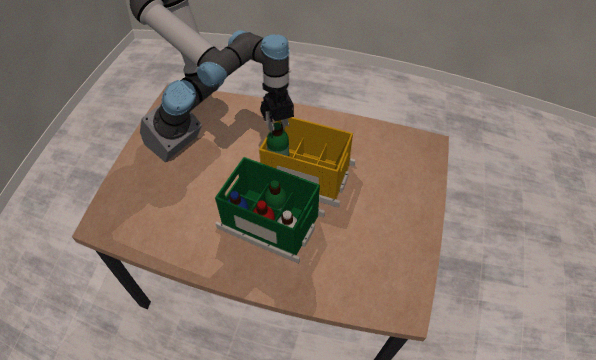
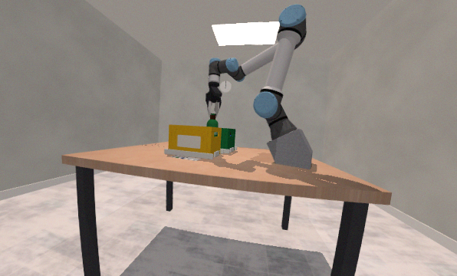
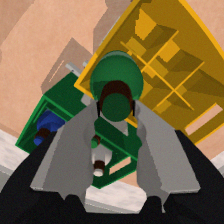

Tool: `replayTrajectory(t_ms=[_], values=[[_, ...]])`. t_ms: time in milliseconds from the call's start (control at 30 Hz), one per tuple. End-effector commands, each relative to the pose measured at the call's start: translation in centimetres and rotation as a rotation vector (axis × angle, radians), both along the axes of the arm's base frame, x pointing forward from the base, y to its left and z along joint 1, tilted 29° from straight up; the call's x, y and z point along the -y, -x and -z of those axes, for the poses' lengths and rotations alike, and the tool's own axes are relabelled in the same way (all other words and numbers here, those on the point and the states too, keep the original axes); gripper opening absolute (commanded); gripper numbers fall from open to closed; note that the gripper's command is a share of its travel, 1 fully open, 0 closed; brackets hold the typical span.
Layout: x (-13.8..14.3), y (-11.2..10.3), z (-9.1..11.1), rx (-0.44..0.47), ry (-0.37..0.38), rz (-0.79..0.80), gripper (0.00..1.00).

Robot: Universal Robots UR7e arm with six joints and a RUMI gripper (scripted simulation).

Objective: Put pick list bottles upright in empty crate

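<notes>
My gripper (image 1: 277,125) (image 2: 213,111) (image 3: 116,101) is shut on the neck of a green bottle (image 1: 278,142) (image 2: 212,123) (image 3: 116,75). The bottle hangs upright, partly down in the left end compartment of the yellow crate (image 1: 328,172) (image 2: 192,132) (image 3: 175,30). The green crate (image 1: 258,227) (image 2: 228,138) (image 3: 50,107) stands in front of the yellow one. It holds a blue bottle (image 1: 237,199) (image 3: 47,125), a red bottle (image 1: 263,209), a white bottle (image 1: 287,218) (image 3: 99,165) and a green bottle (image 1: 275,194). I do not see the pick list strip clearly.
Both crates rest on pale slatted bases (image 1: 258,245) (image 2: 190,154) near the middle of the wooden table (image 1: 393,240) (image 2: 228,176). The robot base (image 1: 170,135) (image 2: 290,149) stands at the table's back left corner.
</notes>
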State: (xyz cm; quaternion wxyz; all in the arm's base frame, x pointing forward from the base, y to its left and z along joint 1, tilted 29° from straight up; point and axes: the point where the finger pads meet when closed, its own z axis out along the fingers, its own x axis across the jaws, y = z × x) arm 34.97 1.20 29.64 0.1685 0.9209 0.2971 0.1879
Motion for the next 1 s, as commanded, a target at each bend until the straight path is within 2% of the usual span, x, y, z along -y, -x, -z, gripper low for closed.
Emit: replayTrajectory(t_ms=[0, 967], values=[[0.1, -0.2, 0.3, 0.002, 0.001, 0.0, 0.0], [0.6, -1.4, 2.6, 0.002, 0.001, 0.0, 0.0]])
